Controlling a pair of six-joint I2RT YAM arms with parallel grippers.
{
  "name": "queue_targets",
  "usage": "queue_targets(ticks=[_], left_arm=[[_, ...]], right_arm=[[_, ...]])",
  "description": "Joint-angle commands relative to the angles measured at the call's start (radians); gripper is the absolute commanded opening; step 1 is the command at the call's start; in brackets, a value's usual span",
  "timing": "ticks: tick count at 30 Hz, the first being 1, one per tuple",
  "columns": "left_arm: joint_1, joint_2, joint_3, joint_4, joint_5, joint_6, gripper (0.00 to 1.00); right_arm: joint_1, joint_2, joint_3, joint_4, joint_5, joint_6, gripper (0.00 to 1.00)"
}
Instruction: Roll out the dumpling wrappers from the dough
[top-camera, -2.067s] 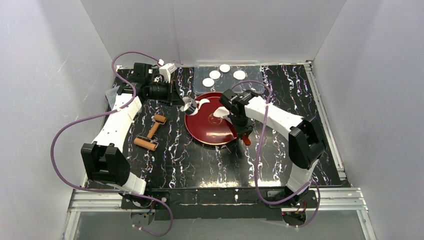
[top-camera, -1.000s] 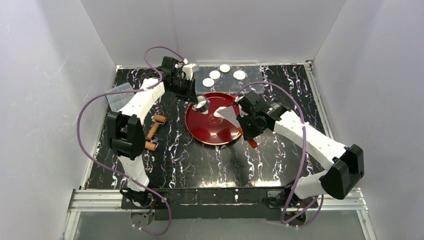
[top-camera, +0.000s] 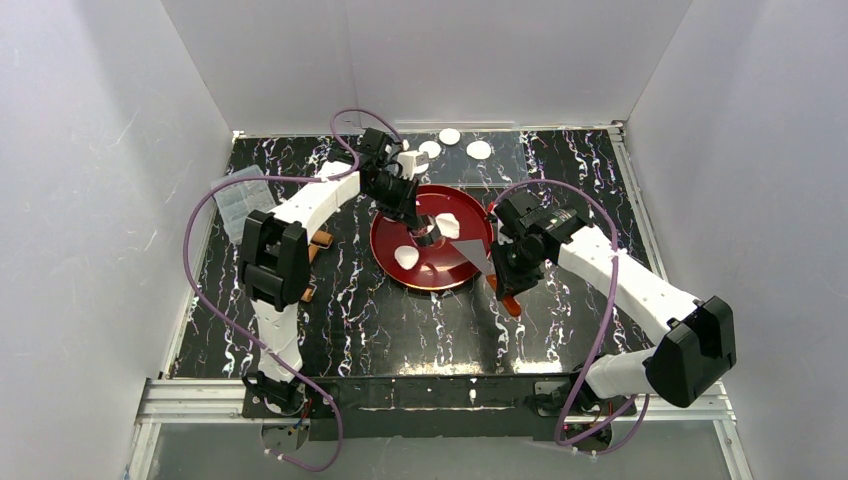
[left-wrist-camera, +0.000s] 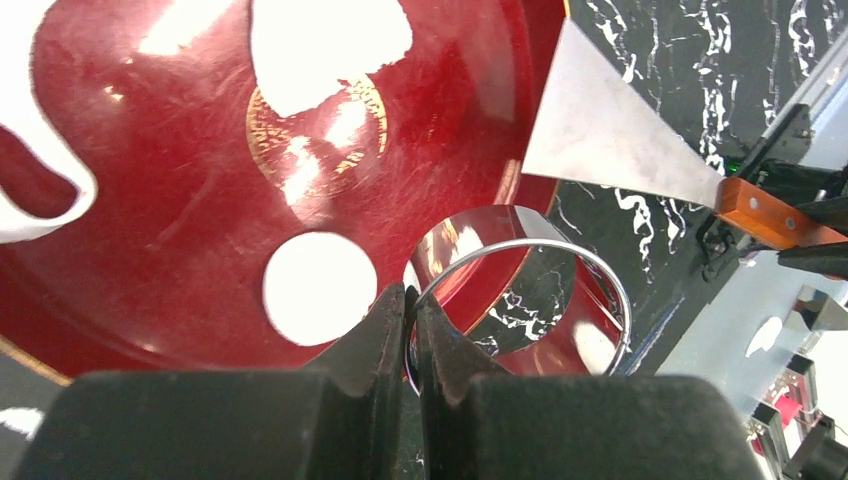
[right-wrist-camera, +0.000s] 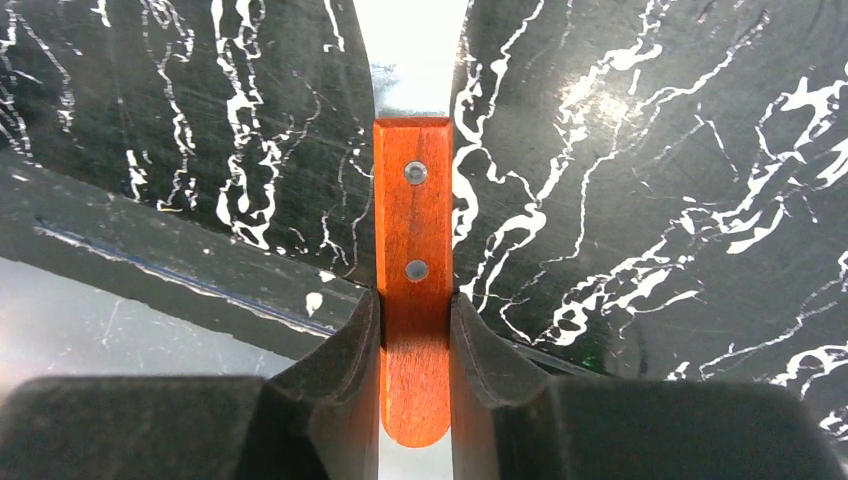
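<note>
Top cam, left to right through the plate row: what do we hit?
clear plastic box → cut dumpling wrapper on the red plate → ragged dough scrap → scraper blade

I can read no words, numbers or brand marks on anything in front of me. The only sign is a gold emblem (left-wrist-camera: 300, 150) at the middle of the red plate (left-wrist-camera: 150, 200), too glared to make out.

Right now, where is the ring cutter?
Left wrist view: the ring cutter is pinched in the left fingers over the red plate, beside a round dough disc.
</note>
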Motion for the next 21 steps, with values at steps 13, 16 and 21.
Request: queue_targets(ticks=[13,16,21], left_arm=[[0.161,-0.129,-0.021,-0.032,-0.807,0.051,0.0],[0.188,-0.021,0.1,-0.017,-0.859,0.046,0.0],[0.223,0.138,0.242,-0.025,-0.901,0.03,0.0]], right_arm=[[0.017,0.038,0.083,-0.009,0.048,-0.064,0.01],[0.02,0.047,0.098,-0.007,0.052,-0.066,0.01],[0.031,0.048,0.113,0.02,0.052,-0.063,0.01]])
